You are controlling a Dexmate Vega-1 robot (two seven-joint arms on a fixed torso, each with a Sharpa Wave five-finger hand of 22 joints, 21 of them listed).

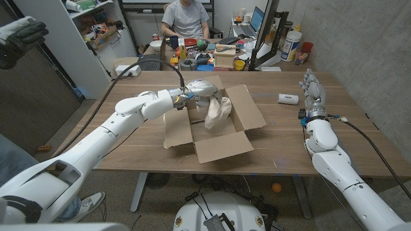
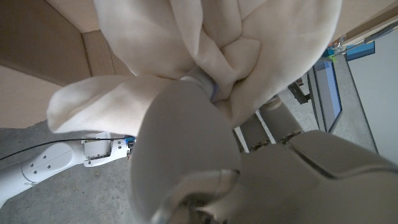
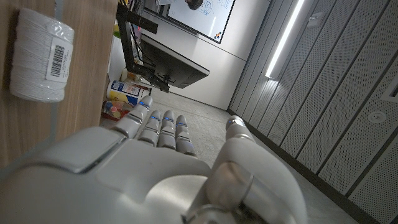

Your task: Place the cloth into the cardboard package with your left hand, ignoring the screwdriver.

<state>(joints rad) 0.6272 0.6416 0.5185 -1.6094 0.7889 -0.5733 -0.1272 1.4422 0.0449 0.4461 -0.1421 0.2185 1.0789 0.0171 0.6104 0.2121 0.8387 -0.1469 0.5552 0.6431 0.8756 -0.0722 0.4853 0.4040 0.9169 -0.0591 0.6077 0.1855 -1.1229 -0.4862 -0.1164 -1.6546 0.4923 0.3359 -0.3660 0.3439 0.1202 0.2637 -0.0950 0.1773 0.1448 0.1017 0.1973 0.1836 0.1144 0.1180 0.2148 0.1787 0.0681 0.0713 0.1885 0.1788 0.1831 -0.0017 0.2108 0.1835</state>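
The left hand [image 1: 200, 88] held the cloth [image 1: 215, 113] over the open box [image 1: 221, 144]. The right hand [image 1: 313, 90] stood open, holding nothing.

left hand [image 1: 200, 89] clenched, right hand [image 1: 313, 90] open, upright

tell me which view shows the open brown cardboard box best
The head view: the open brown cardboard box shows whole, flaps spread, with the cream cloth hanging over it. The left wrist view catches just part of its inner wall behind the cloth.
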